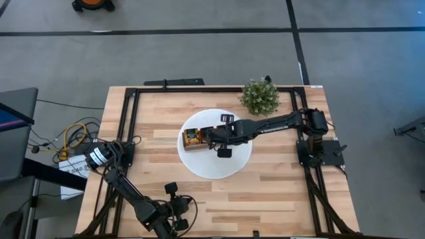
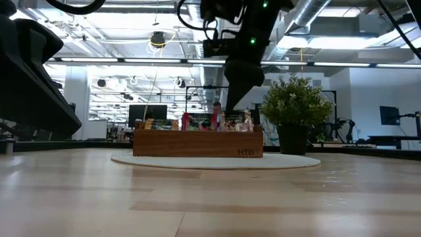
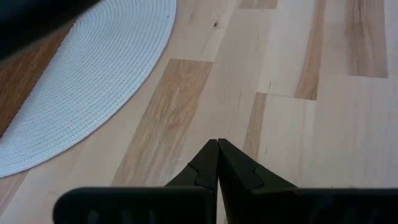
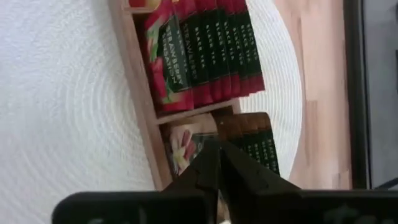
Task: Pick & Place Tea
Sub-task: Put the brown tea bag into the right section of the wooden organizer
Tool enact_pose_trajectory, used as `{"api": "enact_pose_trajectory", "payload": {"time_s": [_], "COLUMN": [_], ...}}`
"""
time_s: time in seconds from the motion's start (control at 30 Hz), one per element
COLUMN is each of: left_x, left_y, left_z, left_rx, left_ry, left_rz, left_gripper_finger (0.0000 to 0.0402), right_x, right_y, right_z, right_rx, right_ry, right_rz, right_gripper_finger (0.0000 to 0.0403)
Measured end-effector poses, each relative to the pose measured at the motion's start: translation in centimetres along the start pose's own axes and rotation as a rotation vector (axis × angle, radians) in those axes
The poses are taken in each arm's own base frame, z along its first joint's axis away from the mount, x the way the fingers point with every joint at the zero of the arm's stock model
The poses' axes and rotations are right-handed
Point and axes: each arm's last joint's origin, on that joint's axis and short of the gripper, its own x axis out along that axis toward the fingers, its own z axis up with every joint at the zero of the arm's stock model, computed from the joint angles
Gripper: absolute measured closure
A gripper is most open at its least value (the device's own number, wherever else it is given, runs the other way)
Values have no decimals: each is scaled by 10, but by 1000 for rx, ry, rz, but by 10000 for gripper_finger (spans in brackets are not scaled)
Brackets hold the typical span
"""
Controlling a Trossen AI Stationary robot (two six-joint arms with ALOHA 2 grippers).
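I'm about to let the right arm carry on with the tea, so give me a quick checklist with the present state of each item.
1. Wooden box sits on the white mat: ok.
2. Tea sachets stand in the box's compartments: ok.
3. Right end effector over the box, at the brown and dark green sachets: ok.
4. Right end effector shut; holding a sachet: cannot tell.
5. Left end effector shut, parked at the table's near edge, off the mat: ok.
6. Plant apart from the right arm: ok.

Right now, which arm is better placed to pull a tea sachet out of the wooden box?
The right. Its gripper is shut directly over the tea sachets in the wooden box; the left gripper is off the white mat.
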Motion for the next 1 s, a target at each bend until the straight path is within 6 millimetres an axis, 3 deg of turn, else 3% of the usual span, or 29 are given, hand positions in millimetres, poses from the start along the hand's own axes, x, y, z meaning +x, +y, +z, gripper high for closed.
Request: {"api": "enact_pose_trajectory", "payload": {"time_s": [0.23,0.57,0.83,1.0], "left_x": [0,0,0,0], "left_y": [0,0,0,0], "left_z": [0,0,0,0], "left_rx": [1,1,1,1], "left_ry": [0,-1,-1,-1], "left_rz": [0,1,1,1], "left_gripper_finger": [401,401,402,402], "right_x": [-7,12,4,6], "right_y": [-4,6,7,-2], "right_z": [0,-16,-6,-6], "right_rx": [146,255,259,371], "right_ry": [-19,57,-34,-50], "right_rz": [-3,-74,-80,-198], "right_gripper_finger": [401,402,402,402]}}
